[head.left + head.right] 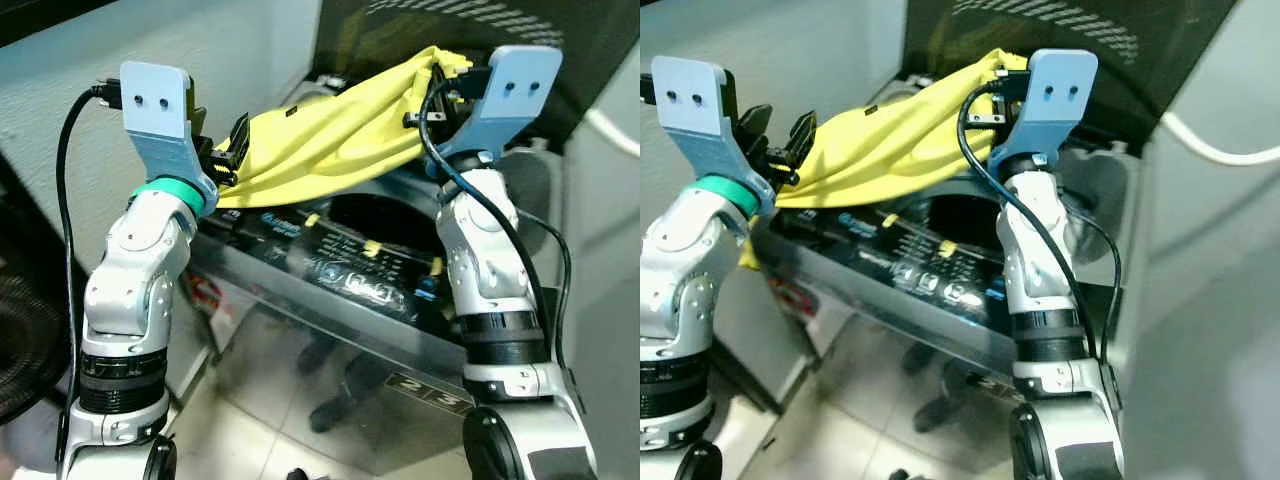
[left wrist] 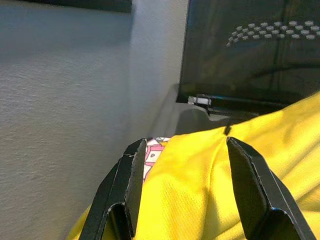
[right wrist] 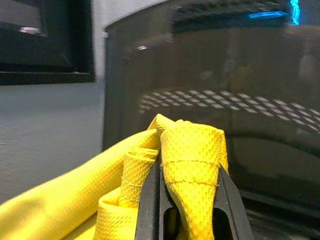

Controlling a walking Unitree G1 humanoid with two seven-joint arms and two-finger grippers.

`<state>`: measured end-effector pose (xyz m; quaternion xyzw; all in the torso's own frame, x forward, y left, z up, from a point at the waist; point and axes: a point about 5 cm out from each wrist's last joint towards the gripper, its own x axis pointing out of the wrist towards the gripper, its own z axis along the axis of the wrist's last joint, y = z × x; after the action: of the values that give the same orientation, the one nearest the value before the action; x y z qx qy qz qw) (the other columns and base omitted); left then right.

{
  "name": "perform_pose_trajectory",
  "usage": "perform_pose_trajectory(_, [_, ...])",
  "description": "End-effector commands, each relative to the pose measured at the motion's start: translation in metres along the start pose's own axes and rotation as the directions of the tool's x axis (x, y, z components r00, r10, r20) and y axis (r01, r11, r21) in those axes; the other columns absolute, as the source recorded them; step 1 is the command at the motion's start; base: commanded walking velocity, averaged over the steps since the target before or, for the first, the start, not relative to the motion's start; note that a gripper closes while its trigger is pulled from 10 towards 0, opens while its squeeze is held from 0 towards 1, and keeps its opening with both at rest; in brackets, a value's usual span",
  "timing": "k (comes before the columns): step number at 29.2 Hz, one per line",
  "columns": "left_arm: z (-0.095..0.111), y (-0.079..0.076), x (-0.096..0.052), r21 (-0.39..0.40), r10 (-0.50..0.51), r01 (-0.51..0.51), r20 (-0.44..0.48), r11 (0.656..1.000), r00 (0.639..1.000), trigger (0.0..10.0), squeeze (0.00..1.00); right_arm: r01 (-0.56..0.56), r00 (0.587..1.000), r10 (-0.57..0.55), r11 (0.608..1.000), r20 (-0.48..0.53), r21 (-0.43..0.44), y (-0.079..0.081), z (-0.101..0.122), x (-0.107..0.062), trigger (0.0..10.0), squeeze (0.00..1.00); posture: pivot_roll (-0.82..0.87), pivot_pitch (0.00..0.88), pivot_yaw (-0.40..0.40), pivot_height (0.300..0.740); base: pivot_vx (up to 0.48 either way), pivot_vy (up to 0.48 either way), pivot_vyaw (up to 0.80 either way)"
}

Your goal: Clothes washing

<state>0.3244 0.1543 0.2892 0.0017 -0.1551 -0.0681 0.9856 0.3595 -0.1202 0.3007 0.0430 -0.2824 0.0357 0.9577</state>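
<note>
Both silver arms are up front: right gripper pinches the yellow shirt, left gripper is spread around it, over the washer's control panel, dark lid raised behind.

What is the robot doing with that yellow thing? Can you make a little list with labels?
Item held: yellow garment, stretched between both arms
Left end effector: fingers open, cloth lying between them
Right end effector: shut on a bunched fold of the garment
Where: above the washing machine, over its dark top opening
Lid: dark, raised behind the cloth
Stage: garment not yet in the drum
</note>
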Motion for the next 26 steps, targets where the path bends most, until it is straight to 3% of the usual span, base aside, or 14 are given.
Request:
perform_pose_trajectory(1, [0.0002,-0.0032,-0.0009,-0.005,-0.012,0.012,-0.001,1.0,1.0,10.0,0.0,0.041,0.999,-0.041,0.999,0.006,0.005,-0.0098,0.0011,-0.0007,10.0,0.0,0.1,0.046,-0.013,0.74,0.0,0.0,-0.8])
perform_pose_trajectory(26, [0.0002,-0.0033,-0.001,-0.002,-0.014,0.014,0.005,1.0,1.0,10.0,0.0,0.035,0.999,-0.035,0.999,-0.003,0.0,-0.0088,-0.0015,0.0003,10.0,0.0,0.1,0.029,-0.019,0.74,0.0,0.0,-0.79])
